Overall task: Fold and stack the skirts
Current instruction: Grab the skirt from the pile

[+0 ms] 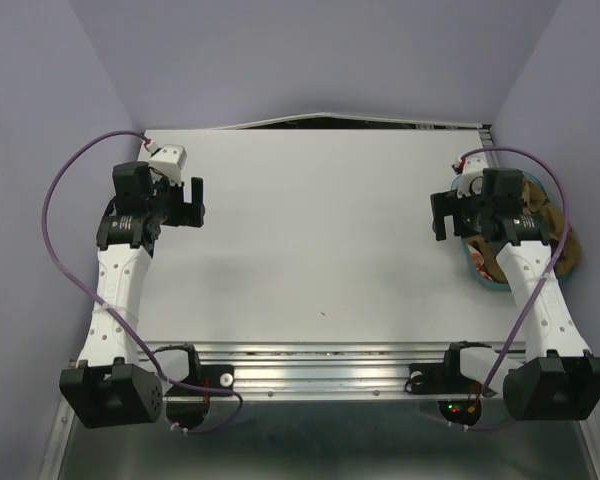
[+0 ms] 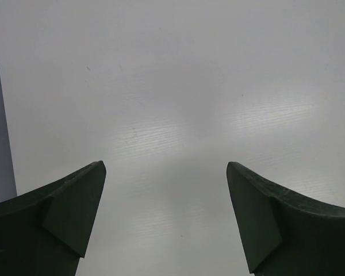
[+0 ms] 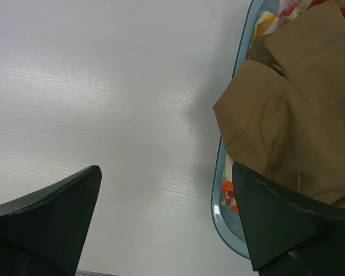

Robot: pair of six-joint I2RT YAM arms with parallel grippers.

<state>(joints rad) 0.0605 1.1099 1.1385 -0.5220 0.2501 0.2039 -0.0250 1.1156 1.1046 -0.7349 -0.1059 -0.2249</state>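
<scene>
Soft, light and floppy, the tan skirt (image 3: pixel 299 126) lies crumpled over the printed skirt (image 3: pixel 264 23) in the teal tub (image 3: pixel 214 195), best pinched at its upper fold, while the right gripper (image 3: pixel 164 169) beside it and the left gripper (image 2: pixel 165 167) both gape wide, empty

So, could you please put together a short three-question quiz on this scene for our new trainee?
1. True or false: the tan skirt lies spread flat on the table.
2. Which gripper is nearer the teal tub? A) left gripper B) right gripper C) both equally near
3. Fill in: in the tub, the leaf-print skirt lies ___ the tan skirt.

Key: 1 false, it is bunched in the tub. 2 B. 3 under.
</scene>
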